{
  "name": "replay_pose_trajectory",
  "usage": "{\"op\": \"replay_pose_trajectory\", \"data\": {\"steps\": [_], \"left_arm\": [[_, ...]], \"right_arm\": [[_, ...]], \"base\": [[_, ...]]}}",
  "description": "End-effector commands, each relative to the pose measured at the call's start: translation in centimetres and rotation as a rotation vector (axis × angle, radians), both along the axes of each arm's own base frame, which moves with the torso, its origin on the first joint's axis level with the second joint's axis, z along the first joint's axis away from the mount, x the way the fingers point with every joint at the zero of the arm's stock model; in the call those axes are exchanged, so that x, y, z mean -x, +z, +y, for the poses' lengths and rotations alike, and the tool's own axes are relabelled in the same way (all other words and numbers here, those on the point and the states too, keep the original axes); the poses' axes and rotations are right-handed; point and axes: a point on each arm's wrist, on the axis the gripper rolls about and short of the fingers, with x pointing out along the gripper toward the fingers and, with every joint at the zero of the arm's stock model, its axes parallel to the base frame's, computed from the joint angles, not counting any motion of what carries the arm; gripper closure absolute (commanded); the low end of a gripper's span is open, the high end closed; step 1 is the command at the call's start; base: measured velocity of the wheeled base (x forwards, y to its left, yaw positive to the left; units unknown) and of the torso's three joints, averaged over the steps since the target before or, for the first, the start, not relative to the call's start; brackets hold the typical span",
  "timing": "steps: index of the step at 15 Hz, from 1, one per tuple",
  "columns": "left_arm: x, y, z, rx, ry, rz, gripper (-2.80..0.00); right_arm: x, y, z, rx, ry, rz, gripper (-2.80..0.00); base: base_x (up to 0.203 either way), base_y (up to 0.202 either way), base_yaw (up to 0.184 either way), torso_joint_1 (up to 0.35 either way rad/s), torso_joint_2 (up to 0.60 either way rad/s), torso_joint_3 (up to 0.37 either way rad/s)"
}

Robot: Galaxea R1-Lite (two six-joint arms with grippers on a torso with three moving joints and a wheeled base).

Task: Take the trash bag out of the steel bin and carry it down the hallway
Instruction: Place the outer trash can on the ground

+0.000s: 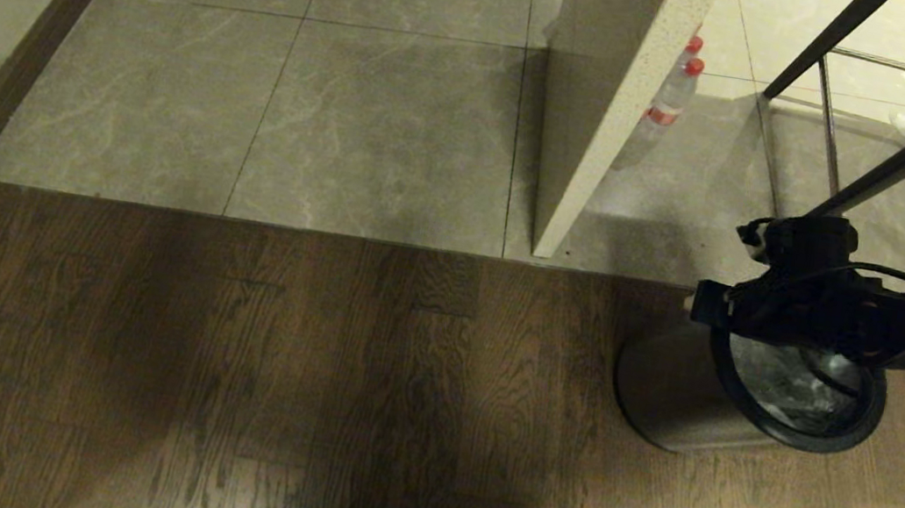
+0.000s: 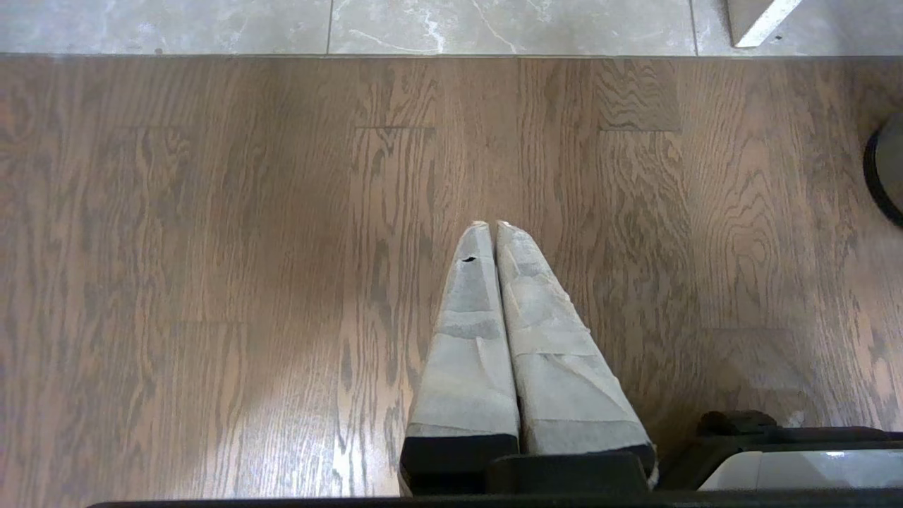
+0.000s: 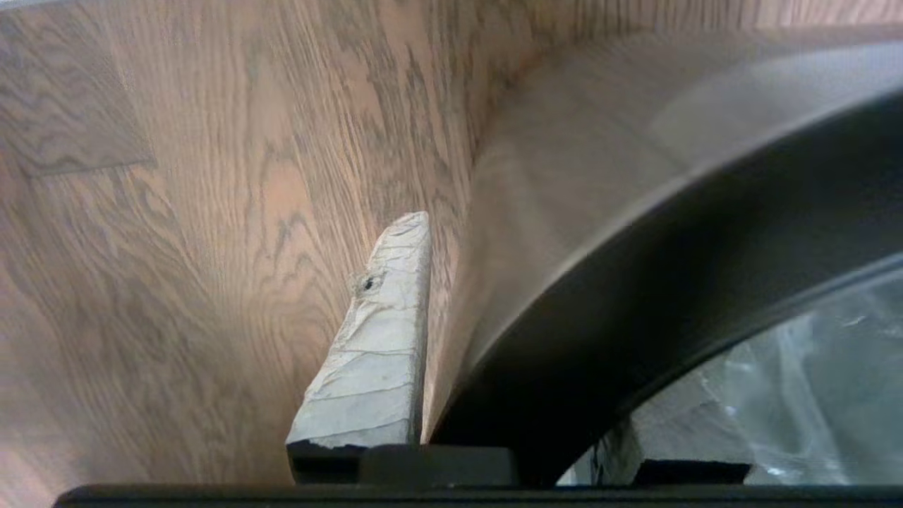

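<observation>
The steel bin (image 1: 672,391) stands on the wood-plank floor at the right, its thick black rim (image 1: 834,440) facing up. The crinkled clear trash bag (image 1: 797,387) lines its inside and also shows in the right wrist view (image 3: 811,395). My right gripper (image 1: 730,328) straddles the rim's far-left edge. One taped finger (image 3: 381,339) lies against the steel wall outside, and the other is inside, mostly hidden behind the rim (image 3: 635,282). The left gripper (image 2: 492,226) hangs shut and empty over the planks. The hallway's grey marbled tiles (image 1: 383,120) begin just beyond the wood.
A cream panel (image 1: 608,90) stands on the tiles beyond the bin, with red-capped bottles (image 1: 675,90) behind it. Dark metal furniture legs (image 1: 877,128) cross the upper right. A wall with a dark baseboard (image 1: 30,44) runs along the left. The bin's edge (image 2: 885,169) shows in the left wrist view.
</observation>
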Motion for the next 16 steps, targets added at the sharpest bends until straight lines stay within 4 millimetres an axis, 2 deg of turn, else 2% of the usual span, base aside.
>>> {"op": "replay_pose_trajectory", "data": {"steps": [1,16], "left_arm": [[0.0,-0.04,0.0,0.001,0.001,-0.001,0.0],[0.0,-0.04,0.0,0.001,0.001,-0.001,0.0]], "right_arm": [[-0.04,0.25,0.03,0.002,0.006,-0.014,0.0],[-0.04,0.25,0.03,0.002,0.006,-0.014,0.0]], "base": [[0.0,0.0,0.0,0.0,0.0,0.0],[0.0,0.0,0.0,0.0,0.0,0.0]]}}
